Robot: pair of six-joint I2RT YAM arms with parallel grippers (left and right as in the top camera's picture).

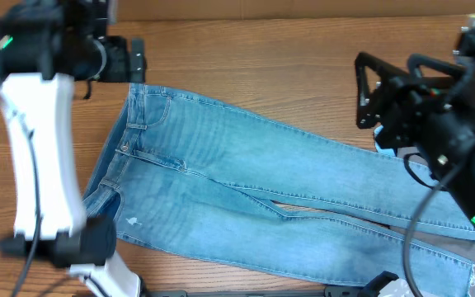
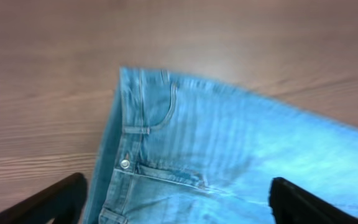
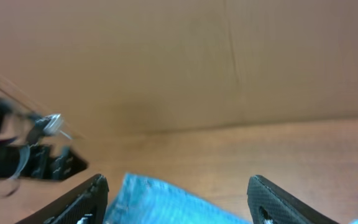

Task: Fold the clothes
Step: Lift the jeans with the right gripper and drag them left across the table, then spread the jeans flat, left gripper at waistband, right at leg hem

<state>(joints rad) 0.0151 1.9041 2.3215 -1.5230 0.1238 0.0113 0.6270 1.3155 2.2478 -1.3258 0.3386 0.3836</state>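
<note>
The clothes are a pair of light-blue jeans [image 1: 246, 198] lying flat across the wooden table, waistband at the left and legs running right to frayed hems [image 1: 468, 268]. My left gripper [image 1: 137, 59] hovers open just beyond the waistband's far corner. In the left wrist view, the jeans' button [image 2: 125, 163] and front pocket [image 2: 157, 109] lie below the open left gripper [image 2: 179, 208], with nothing between its fingers. My right gripper [image 1: 359, 91] hangs open above the table beyond the far leg. The right wrist view shows the right gripper [image 3: 179, 202] wide apart with the jeans [image 3: 160, 199] showing only at the bottom edge.
A scrap of bright blue fabric [image 1: 383, 147] peeks out under the right arm. Something pale lies at the front edge [image 1: 398, 289]. A brown board [image 3: 229, 62] stands along the back of the table. The left arm's white link [image 1: 35, 148] stands over the table's left side.
</note>
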